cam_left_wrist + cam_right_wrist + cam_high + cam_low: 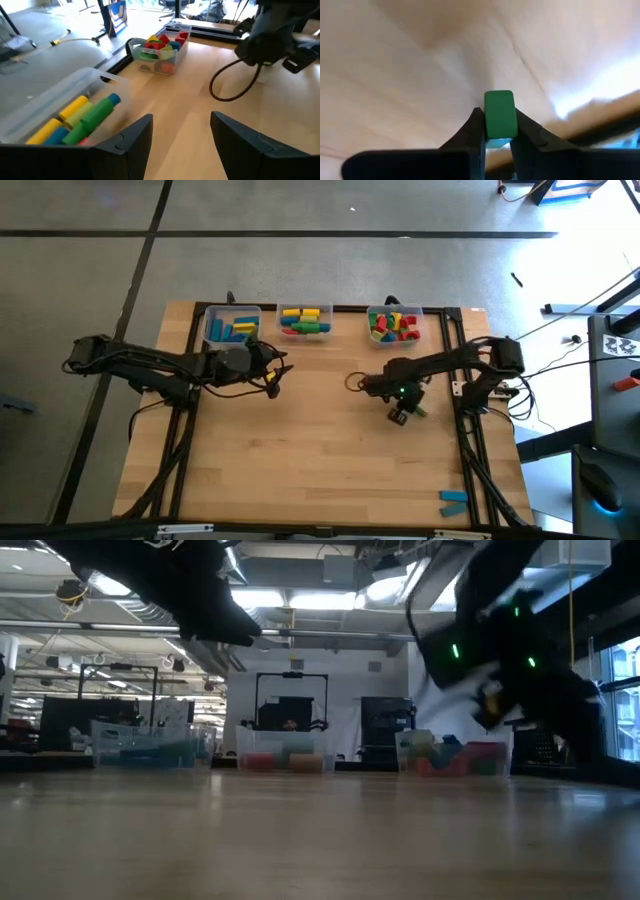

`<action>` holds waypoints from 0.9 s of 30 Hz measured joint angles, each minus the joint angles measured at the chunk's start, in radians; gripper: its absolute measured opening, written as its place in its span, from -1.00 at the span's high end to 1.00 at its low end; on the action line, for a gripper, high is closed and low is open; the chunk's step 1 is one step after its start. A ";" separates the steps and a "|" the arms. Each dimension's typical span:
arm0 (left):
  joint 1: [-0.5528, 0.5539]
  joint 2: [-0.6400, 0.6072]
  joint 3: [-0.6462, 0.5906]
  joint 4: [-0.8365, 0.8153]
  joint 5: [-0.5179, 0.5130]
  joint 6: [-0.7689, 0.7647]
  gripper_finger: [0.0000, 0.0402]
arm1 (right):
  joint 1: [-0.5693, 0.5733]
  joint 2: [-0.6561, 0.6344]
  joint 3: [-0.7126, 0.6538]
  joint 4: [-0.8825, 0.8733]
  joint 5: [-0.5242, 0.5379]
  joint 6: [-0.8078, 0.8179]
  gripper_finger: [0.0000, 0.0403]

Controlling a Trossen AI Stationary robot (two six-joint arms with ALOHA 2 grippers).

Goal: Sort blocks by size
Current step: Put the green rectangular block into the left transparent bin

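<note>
Sitting in a row along the worktop's point(320, 450) far edge: three bins point(305, 321) holding blocks point(395, 326); lying near the right front corner: two blocks point(453, 501).

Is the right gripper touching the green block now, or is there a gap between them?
Touching. In the right wrist view the green block sits clamped between the right gripper's two dark fingers, with both pressed against its sides and no gap visible.

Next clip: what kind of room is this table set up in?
Probably a robotics lab or workshop: fluorescent ceiling lights, a black equipment frame behind the wooden table, and cables across the grey floor.
</note>
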 joint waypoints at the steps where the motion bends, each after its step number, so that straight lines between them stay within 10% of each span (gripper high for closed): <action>1: -0.001 0.000 0.000 0.001 0.001 -0.015 0.02 | 0.018 -0.018 0.020 0.013 0.022 0.004 0.72; 27: -0.145 0.296 0.012 0.413 0.319 0.254 0.02 | 0.369 -0.158 0.120 1.156 0.542 -0.350 0.70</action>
